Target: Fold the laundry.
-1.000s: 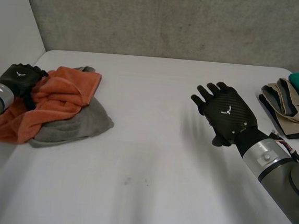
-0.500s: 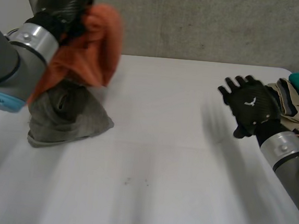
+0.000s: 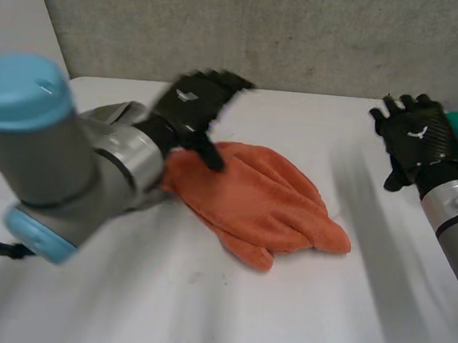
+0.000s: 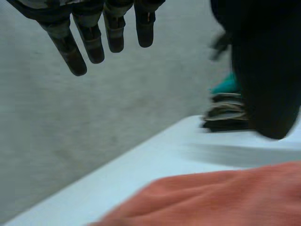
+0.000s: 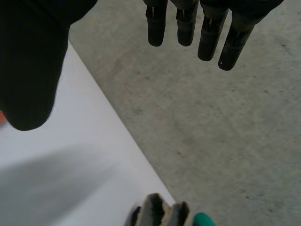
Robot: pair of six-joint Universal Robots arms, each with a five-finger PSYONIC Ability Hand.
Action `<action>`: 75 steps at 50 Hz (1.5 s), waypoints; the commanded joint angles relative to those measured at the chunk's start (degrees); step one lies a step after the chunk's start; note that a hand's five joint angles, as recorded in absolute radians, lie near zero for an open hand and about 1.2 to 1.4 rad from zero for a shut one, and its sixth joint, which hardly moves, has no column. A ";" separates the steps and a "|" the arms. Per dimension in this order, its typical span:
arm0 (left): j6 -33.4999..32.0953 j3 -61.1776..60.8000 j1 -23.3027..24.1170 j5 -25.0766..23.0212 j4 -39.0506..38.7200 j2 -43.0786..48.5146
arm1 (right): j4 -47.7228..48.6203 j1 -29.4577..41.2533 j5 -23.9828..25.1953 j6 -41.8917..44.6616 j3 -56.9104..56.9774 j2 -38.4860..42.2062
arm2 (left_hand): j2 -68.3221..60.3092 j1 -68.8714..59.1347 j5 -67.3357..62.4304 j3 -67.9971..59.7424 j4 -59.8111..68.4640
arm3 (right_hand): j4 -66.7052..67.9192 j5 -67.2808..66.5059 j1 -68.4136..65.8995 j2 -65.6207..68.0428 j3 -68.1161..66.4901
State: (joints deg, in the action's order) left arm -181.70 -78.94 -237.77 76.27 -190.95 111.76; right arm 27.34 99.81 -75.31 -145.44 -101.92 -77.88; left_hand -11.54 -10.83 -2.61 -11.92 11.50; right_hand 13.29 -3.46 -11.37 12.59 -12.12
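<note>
Left hand (image 3: 196, 104) hung with fingers (image 4: 77, 47) straight and spread, holding nothing, over the left end of the orange towel (image 3: 262, 202); the towel lay rumpled on the white worktop (image 3: 281, 312), near its middle; right hand (image 3: 414, 141), likewise spread and empty, fingers (image 5: 186, 28) straight, was raised at the worktop's right side, just beside a stack of folded clothes (image 4: 226, 112), a teal piece among them.

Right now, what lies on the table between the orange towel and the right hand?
Nothing. In the head view, the stretch of white table between the orange towel and the open right hand is bare.
</note>
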 commanded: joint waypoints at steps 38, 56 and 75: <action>-29.06 -2.00 -17.38 9.59 2.95 15.68 | -13.54 10.41 1.57 0.69 0.58 5.99 | -58.20 -58.91 -57.12 -57.82 58.24 | -3.29 3.46 1.37 -2.59 2.12; -42.32 2.32 -31.36 28.85 -11.53 5.05 | -13.36 11.02 1.57 0.69 0.75 5.72 | -66.32 -67.03 -65.24 -65.94 66.36 | -3.29 3.46 1.37 -2.59 2.12; -41.65 -6.40 -9.04 22.17 -14.73 5.31 | -14.24 10.41 1.57 0.25 1.54 4.49 | 1.54 0.83 2.61 1.92 -1.50 | -3.29 3.46 1.37 -2.59 2.12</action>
State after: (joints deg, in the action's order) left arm -227.01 -85.47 -252.99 99.79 -207.61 116.73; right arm 13.67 110.29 -73.74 -144.88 -100.96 -72.72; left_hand -11.45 -10.92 -2.66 -11.80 11.50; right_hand 13.29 -3.46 -11.38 12.59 -12.12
